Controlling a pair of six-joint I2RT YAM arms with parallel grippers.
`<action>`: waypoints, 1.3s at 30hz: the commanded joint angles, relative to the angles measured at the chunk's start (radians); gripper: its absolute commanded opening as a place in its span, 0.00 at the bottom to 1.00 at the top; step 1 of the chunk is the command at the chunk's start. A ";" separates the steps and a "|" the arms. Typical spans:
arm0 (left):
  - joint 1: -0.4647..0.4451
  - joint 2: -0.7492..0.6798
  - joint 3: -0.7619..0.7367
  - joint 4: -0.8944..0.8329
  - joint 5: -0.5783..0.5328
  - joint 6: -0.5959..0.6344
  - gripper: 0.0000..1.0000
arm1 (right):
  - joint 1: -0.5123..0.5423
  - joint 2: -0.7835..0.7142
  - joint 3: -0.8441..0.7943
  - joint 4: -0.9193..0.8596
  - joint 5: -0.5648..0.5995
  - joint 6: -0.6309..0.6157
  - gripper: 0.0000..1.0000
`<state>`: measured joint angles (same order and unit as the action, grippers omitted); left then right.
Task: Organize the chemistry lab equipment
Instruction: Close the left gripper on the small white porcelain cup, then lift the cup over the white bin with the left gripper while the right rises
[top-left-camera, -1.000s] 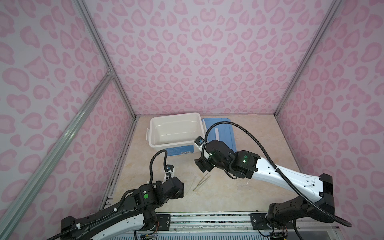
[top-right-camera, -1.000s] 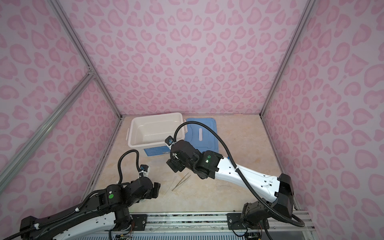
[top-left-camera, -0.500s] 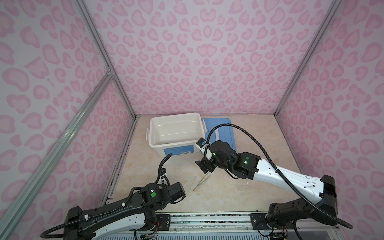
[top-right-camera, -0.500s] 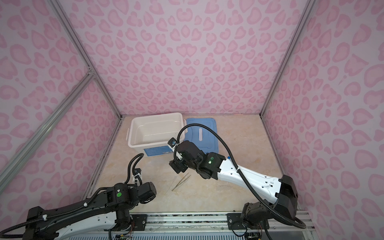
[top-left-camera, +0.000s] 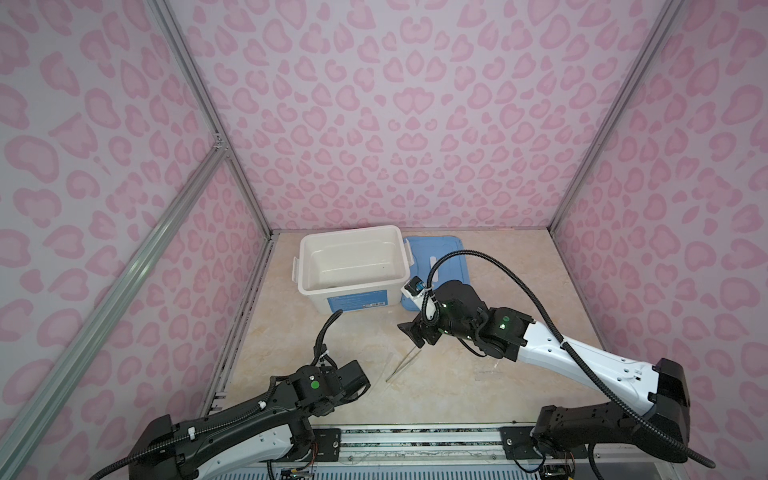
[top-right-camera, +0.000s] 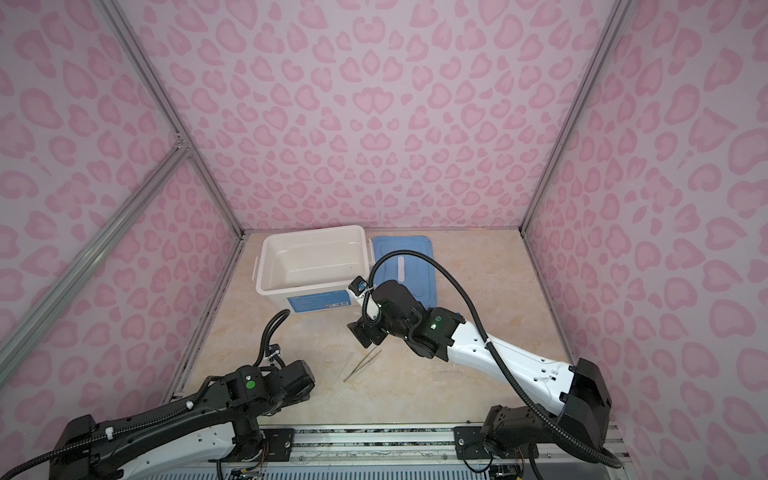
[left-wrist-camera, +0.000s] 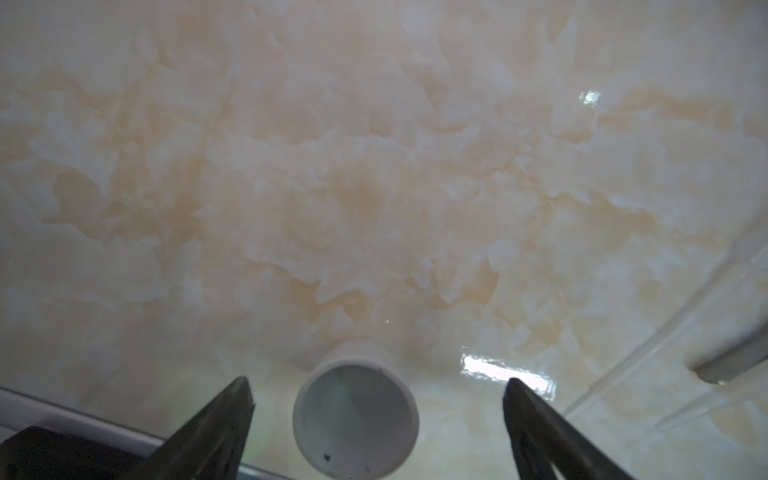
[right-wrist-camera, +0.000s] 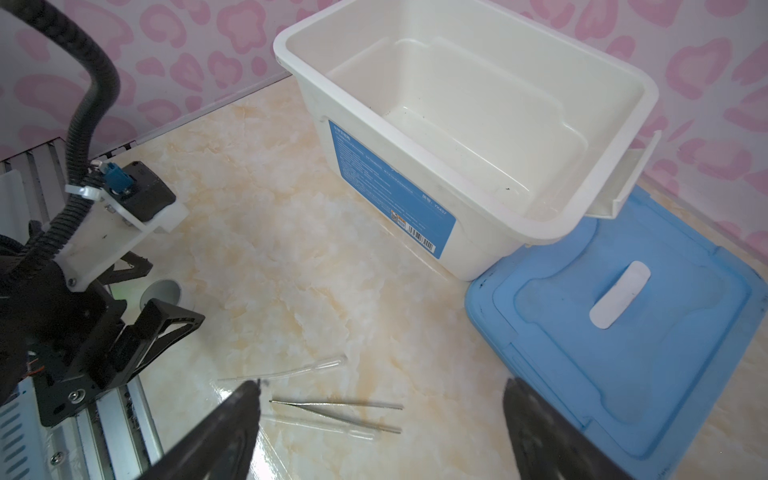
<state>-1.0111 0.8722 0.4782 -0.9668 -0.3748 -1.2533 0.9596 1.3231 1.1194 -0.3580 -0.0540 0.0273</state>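
Glossy marbled tabletop (left-wrist-camera: 374, 166), round white dish (left-wrist-camera: 355, 419) between wide left gripper (left-wrist-camera: 377, 383), right gripper (right-wrist-camera: 382, 384) wide

Both top views look down for me from high at the near edge, over the whole surface (top-left-camera: 286, 340). Left wrist camera: close above it. Right wrist camera: higher, slanted; shares tweezers (right-wrist-camera: 353, 404) and bin (right-wrist-camera: 386, 187) with them.

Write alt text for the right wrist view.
An open white bin sits on a marble table with its blue lid lying beside it. Tweezers and a clear dropper lie flat under the open right end effector.
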 joint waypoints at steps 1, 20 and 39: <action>0.012 0.006 -0.003 0.034 0.032 0.010 0.89 | -0.002 0.009 -0.005 0.007 -0.053 0.003 0.97; 0.064 0.139 0.005 0.071 0.066 0.084 0.62 | 0.002 0.020 -0.015 -0.015 -0.096 0.028 0.98; 0.065 0.141 0.046 0.043 0.039 0.119 0.43 | 0.023 0.025 -0.017 0.002 -0.087 0.046 0.98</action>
<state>-0.9482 1.0245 0.5037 -0.8890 -0.2989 -1.1461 0.9794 1.3434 1.1080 -0.3672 -0.1452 0.0616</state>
